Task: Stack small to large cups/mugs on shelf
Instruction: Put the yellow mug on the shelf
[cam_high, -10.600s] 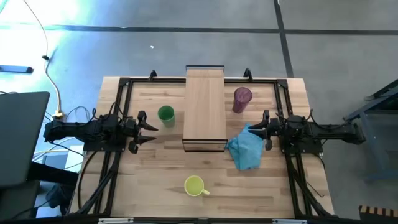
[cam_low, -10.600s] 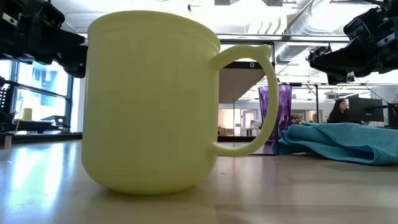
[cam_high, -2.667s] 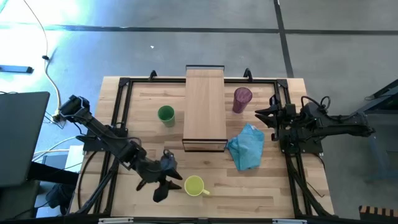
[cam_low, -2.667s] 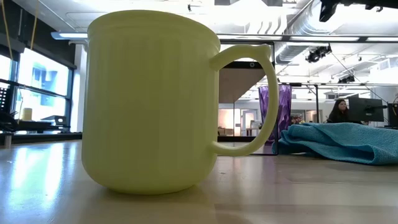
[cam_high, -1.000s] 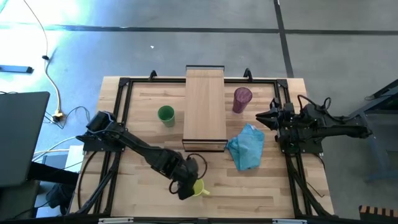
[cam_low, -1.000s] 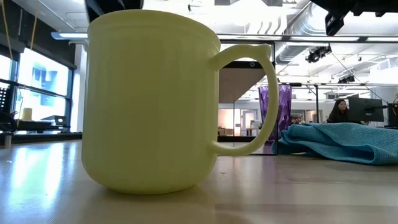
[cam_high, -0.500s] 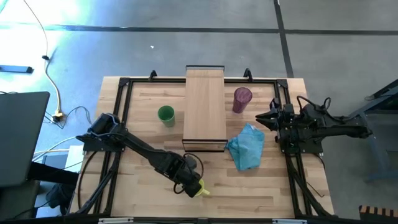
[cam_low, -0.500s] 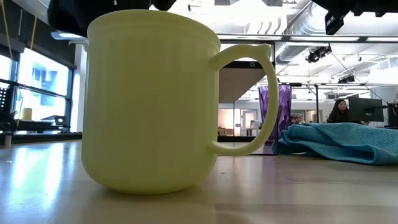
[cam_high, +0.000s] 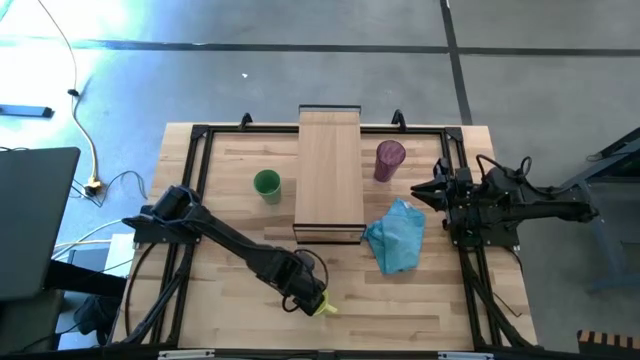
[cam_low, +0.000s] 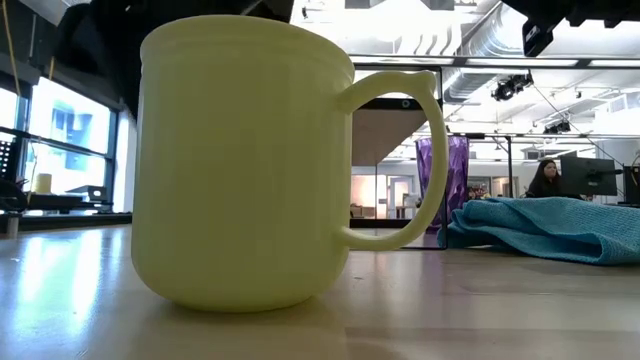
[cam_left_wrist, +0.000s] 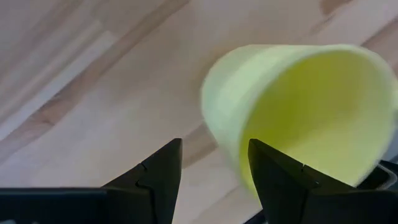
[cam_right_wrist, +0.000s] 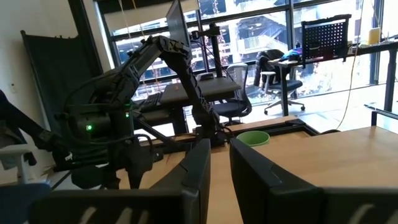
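High view: left arm has reached across the near tabletop (cam_high: 420, 320) and now sits lower over the yellow mug (cam_high: 318, 302) than half a second back; left gripper (cam_high: 303, 296) covers most of the mug, only its right edge and handle showing. Mug has not moved. Judged: approach done, grasp pending, nothing stacked yet. Small green cup (cam_high: 266, 183) stands left of the shelf (cam_high: 329, 175), purple tumbler (cam_high: 389, 160) right of it, both off the shelf. Blue cloth (cam_high: 396, 238) lies by the shelf's near right corner. Right arm parked at the right edge, right gripper (cam_high: 428, 194) pointing inward near the cloth.

Low view: yellow mug (cam_low: 240, 160) upright on the tabletop, handle to picture right. Dark arm mass now fills the upper left behind it, more than a moment ago. Tumbler (cam_low: 443, 190) and cloth (cam_low: 545, 228) beyond.

Left wrist view: fingers (cam_left_wrist: 283, 177) apart, one just beside the mug (cam_left_wrist: 298, 118) rim, wall not yet clamped. Gripper empty.

Right wrist view: right gripper (cam_right_wrist: 219, 168) fingers close together with a narrow gap, holding nothing. Green cup (cam_right_wrist: 252, 137) ahead, left arm farther off.
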